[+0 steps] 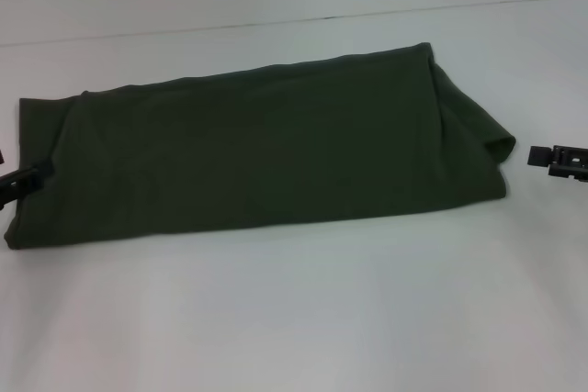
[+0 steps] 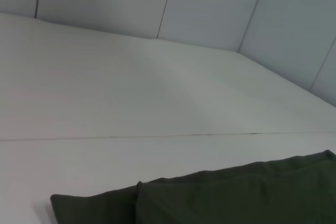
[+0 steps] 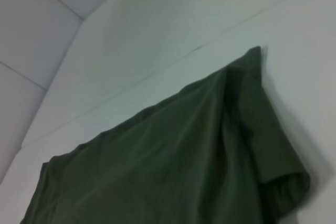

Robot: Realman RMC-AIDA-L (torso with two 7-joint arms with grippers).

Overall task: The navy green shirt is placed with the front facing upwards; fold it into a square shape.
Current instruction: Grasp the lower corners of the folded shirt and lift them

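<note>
While the navy green shirt (image 1: pixel 266 153) lies as a long band, the left gripper (image 1: pixel 20 183) touches its end, apparently pinching; the right gripper (image 1: pixel 560 160) waits apart, finger state unclear. Folding end squarely over end should suit.

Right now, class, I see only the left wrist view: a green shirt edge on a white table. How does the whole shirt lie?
Observer: In the head view the shirt is a long band across the table, plain green up.
Operator: Where are the pincers?
Observer: The left pincer is at the shirt's left end; the right pincer is clear of its right end.
Operator: Is the right end flat?
Observer: No, a fold there stands open.
</note>
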